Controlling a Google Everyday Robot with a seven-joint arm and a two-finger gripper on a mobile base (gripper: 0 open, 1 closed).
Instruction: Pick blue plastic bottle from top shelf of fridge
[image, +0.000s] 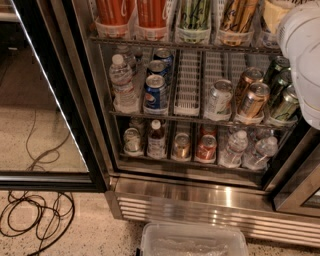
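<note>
The fridge (200, 192) stands with its black-framed glass door (55, 125) swung open to the left. The highest rack in view (185, 45) carries white lane trays with tall orange, green and gold cans. At its right end a pale tan container (272, 15) is cut off by the frame and by my arm; I cannot tell if it is the blue plastic bottle. No blue-and-white label shows. My white arm casing (305, 55) fills the upper right in front of the shelves. My gripper is out of view.
The middle rack holds a clear water bottle (122, 82), blue Pepsi cans (156, 92) and silver, copper and green cans. The lowest rack holds short cans and small bottles. A clear plastic bin (192, 240) sits on the floor below. Black cables (35, 215) lie at left.
</note>
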